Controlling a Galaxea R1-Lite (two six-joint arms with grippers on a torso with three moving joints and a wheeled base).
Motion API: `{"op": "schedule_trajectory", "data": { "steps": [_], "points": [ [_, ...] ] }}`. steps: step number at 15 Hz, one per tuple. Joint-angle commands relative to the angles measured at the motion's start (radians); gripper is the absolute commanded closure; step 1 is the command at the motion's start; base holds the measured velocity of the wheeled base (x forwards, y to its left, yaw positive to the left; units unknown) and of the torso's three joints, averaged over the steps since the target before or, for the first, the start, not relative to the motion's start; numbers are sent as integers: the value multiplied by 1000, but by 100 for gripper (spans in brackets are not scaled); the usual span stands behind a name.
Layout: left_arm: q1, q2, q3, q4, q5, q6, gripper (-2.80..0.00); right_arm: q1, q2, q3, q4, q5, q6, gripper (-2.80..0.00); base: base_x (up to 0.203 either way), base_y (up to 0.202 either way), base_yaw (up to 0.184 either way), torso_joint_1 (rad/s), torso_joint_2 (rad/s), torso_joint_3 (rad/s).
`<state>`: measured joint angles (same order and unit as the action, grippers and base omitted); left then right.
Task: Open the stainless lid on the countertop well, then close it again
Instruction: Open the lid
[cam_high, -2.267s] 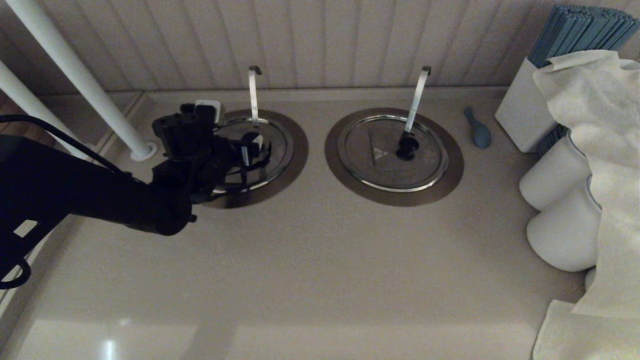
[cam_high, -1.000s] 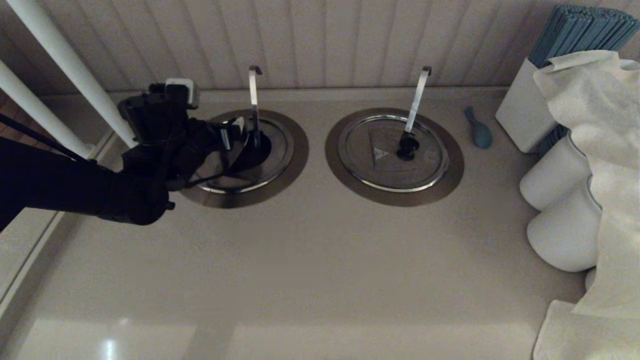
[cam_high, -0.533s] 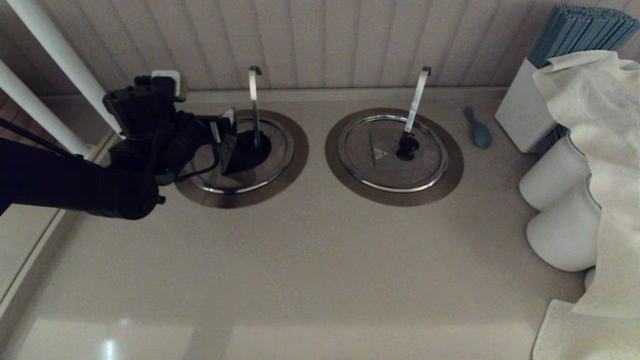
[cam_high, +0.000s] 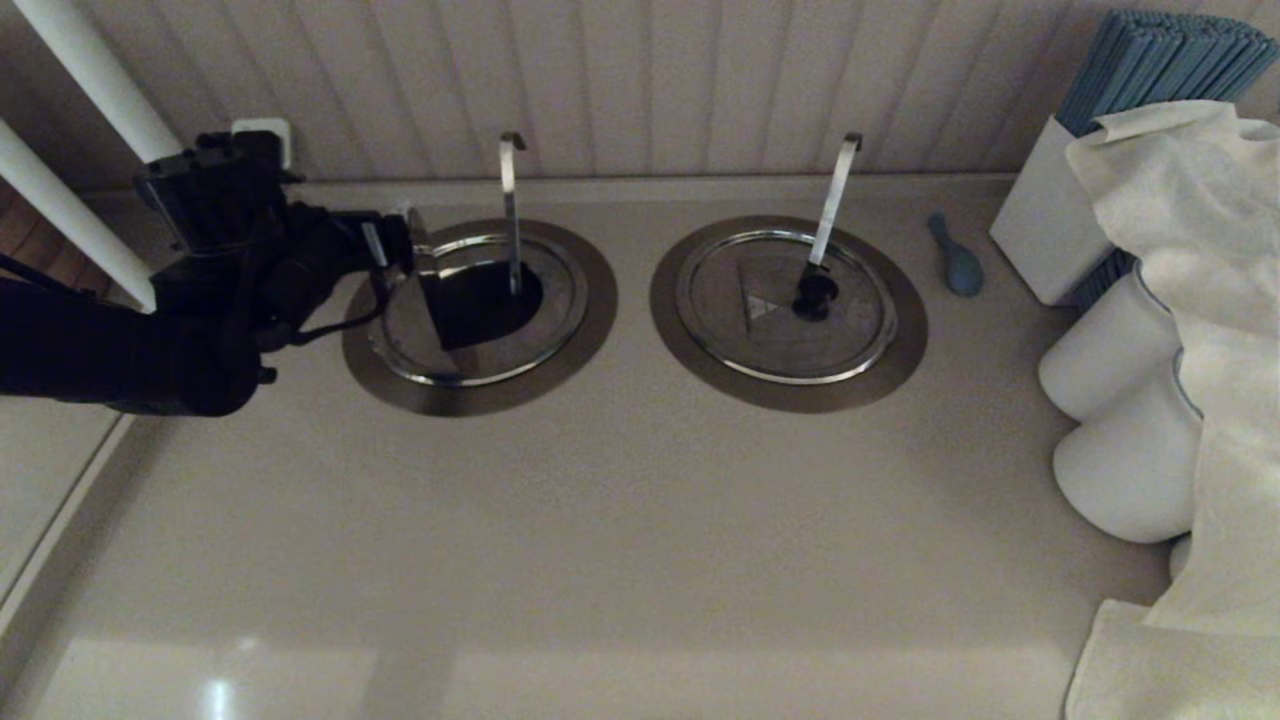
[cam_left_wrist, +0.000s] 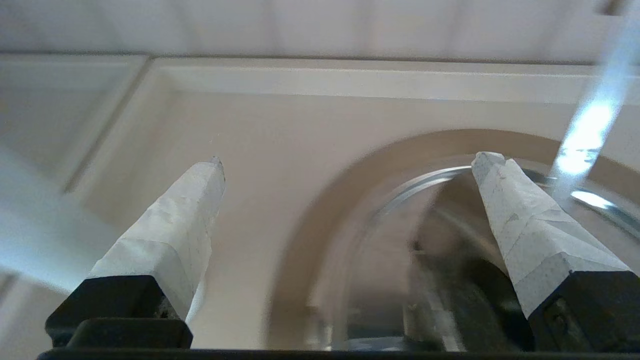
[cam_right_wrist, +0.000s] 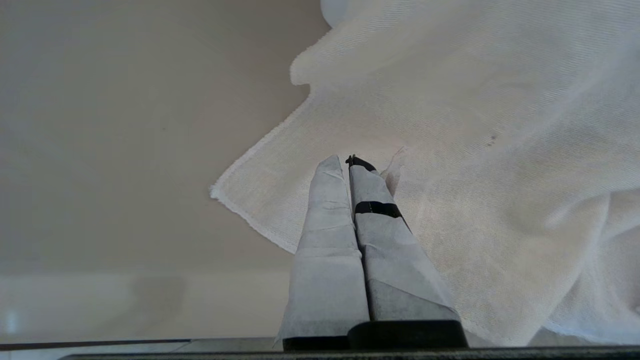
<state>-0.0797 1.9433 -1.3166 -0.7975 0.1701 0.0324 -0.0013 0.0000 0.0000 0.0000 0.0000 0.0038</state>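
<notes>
The stainless lid (cam_high: 545, 320) sits in the left countertop well, inside its brownish flange (cam_high: 595, 335). Its flap section (cam_high: 424, 268) is folded up at the lid's left side, and a dark wedge of the hole (cam_high: 478, 305) lies bare. The narrow hooked ladle handle (cam_high: 509, 200) stands upright out of the hole. My left gripper (cam_high: 395, 240) is at the lid's left rim, open, with nothing clamped between its fingers (cam_left_wrist: 520, 220). In the left wrist view the gripper (cam_left_wrist: 350, 159) looks across the flange (cam_left_wrist: 320, 215); I cannot tell whether a finger touches the flap. My right gripper (cam_right_wrist: 345, 160) is shut, parked over a white cloth (cam_right_wrist: 475, 150).
The twin lid (cam_high: 850, 335) with a slanted handle (cam_high: 835, 200) lies shut to the right. A blue spoon (cam_high: 955, 258), a white box of blue sticks (cam_high: 1045, 235), white cylinders (cam_high: 1105, 365) and a draped cloth (cam_high: 1200, 300) fill the right side. White poles (cam_high: 90, 60) stand at the far left.
My left arm has drawn back to the left from over the lid. The flap has swung up with it and the dark opening has widened.
</notes>
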Motion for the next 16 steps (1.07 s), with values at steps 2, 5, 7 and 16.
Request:
{"op": "schedule_trajectory", "data": {
  "steps": [2, 5, 7, 16],
  "points": [
    [19, -42, -7, 5, -5, -8, -280, 0, 0, 0, 0, 0, 1, 0, 0, 0, 0, 0, 0, 0],
    [37, -108, -6, 18, -7, -10, -280, 0, 0, 0, 0, 0, -1, 0, 0, 0, 0, 0, 0, 0],
    [38, -139, -6, 42, -8, -31, -280, 0, 2, 0, 0, 0, 0, 0, 0, 0, 0, 0, 0, 0],
    [-118, -154, 20, 83, -15, -132, -280, 0, 1, 0, 0, 0, -1, 0, 0, 0, 0, 0, 0, 0]
  ]
}}
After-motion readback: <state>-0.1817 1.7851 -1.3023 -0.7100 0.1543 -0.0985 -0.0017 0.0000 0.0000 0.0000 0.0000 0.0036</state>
